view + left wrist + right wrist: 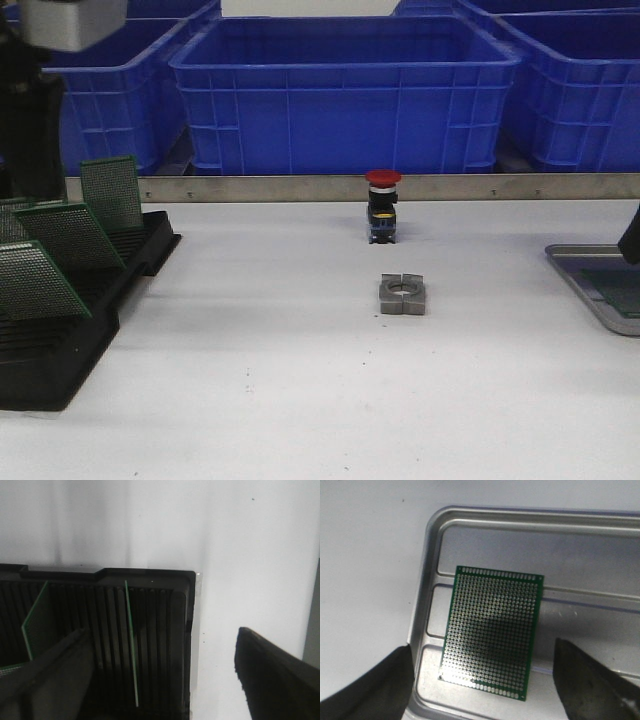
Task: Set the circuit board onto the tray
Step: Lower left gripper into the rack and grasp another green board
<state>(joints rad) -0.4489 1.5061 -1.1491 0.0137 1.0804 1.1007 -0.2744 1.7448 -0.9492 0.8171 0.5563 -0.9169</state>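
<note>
A green perforated circuit board lies flat on the ribbed floor of the grey metal tray. My right gripper hovers over it, open and empty, its fingers standing wide on both sides of the board. In the front view the tray sits at the table's right edge. My left gripper is open and empty above the black slotted rack. A board stands edge-on between its fingers, and another board leans further along the rack.
The rack at the front left holds several green boards. A red-capped push button and a grey metal ring block stand mid-table. Big blue bins line the back behind a metal strip.
</note>
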